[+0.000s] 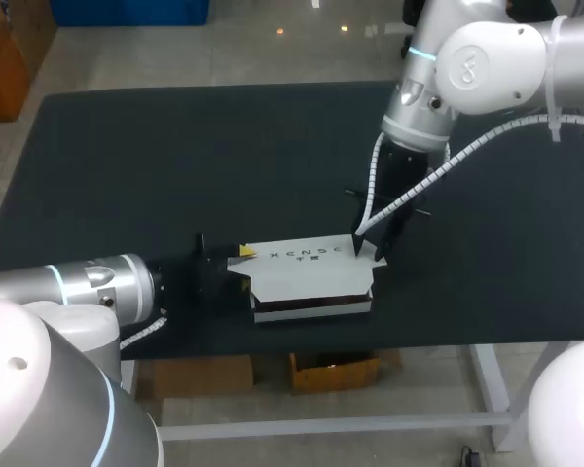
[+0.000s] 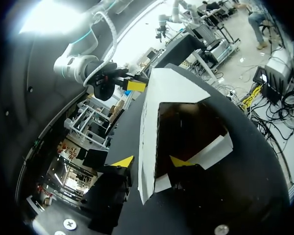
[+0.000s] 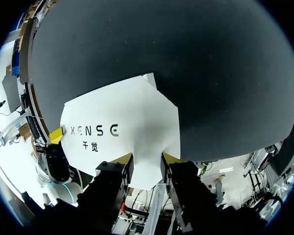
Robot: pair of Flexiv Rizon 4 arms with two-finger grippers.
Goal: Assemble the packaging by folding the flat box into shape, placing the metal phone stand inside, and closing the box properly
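Note:
The white box (image 1: 307, 277) lies near the table's front edge, its printed lid up. My left gripper (image 1: 239, 255) is at its left end. In the left wrist view this gripper (image 2: 150, 161) is open and straddles the box's (image 2: 171, 88) white lid, one finger outside, one in the open end. The inside is dark and I cannot make out a phone stand. My right gripper (image 1: 368, 248) is at the right end. In the right wrist view it (image 3: 146, 159) is part open, with the box's (image 3: 122, 117) narrow end flap between both fingers.
The black table mat (image 1: 175, 165) stretches wide behind and to both sides of the box. The table's front edge (image 1: 419, 342) runs just below the box. Each gripper's yellow tip shows at the far end of the box in the other arm's wrist view.

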